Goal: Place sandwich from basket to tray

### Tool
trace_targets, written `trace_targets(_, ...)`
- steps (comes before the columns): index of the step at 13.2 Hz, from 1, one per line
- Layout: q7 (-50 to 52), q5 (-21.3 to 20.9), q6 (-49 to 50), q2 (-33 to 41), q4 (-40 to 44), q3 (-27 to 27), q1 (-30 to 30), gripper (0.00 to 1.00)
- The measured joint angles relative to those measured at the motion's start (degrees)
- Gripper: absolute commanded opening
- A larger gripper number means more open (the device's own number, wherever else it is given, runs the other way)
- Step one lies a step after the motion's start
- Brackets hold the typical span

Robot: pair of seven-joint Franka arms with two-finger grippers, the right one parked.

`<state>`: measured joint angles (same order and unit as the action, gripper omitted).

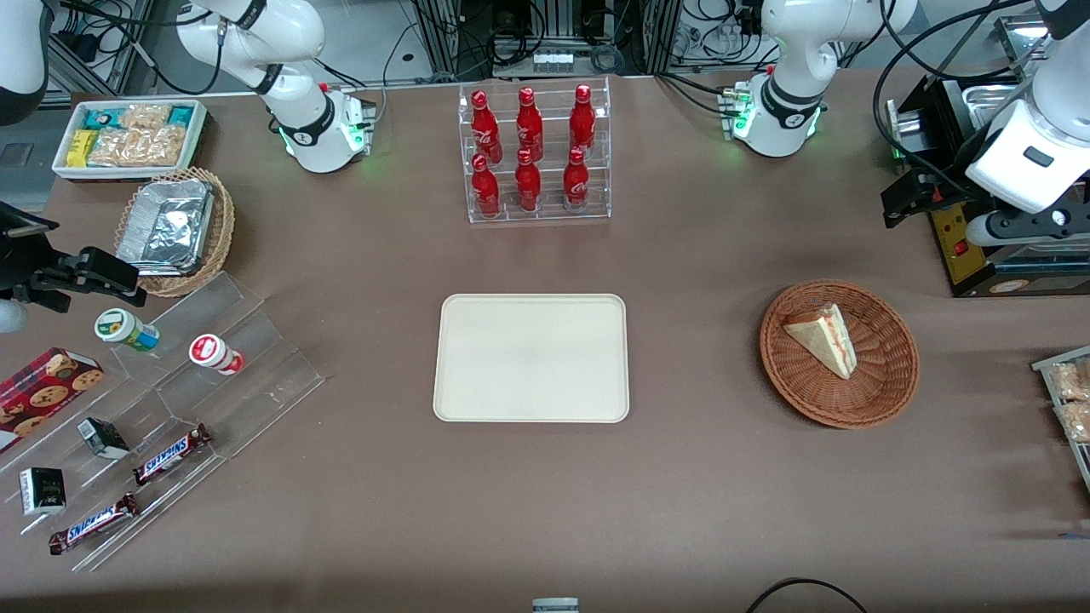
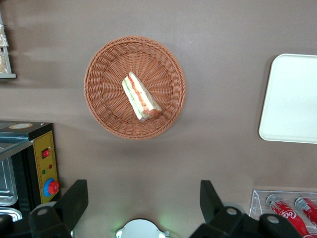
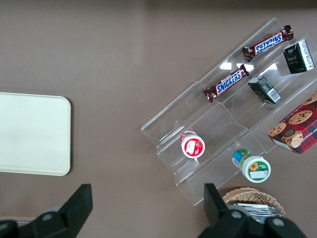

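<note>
The sandwich (image 1: 823, 338), a pale bread wedge with red and green filling, lies in the round reddish-brown wicker basket (image 1: 886, 387). Both also show in the left wrist view: the sandwich (image 2: 140, 96) in the middle of the basket (image 2: 104, 69). The cream tray (image 1: 532, 358) lies bare on the table, toward the parked arm's end from the basket; an end of the tray (image 2: 292, 99) shows in the wrist view. My left gripper (image 1: 904, 201) hangs high above the table, farther from the front camera than the basket. It (image 2: 142, 198) is open and empty.
A clear rack of red bottles (image 1: 535, 153) stands farther from the camera than the tray. A black appliance with a yellow panel (image 1: 966, 243) sits beside the gripper. A tray of snacks (image 1: 1069, 400) lies at the working arm's table edge. Snack stands and a foil-lined basket (image 1: 174, 230) lie toward the parked arm's end.
</note>
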<state>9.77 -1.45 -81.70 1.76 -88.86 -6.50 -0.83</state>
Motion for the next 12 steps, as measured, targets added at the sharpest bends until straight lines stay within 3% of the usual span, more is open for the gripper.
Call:
trace_targets(9,-0.2,-0.3,0.0,-0.6,-0.1,0.4,0.4,1.00)
trace_targets(12,-0.2,-0.3,-0.6,-2.2,-0.4,2.7,0.5,1.00)
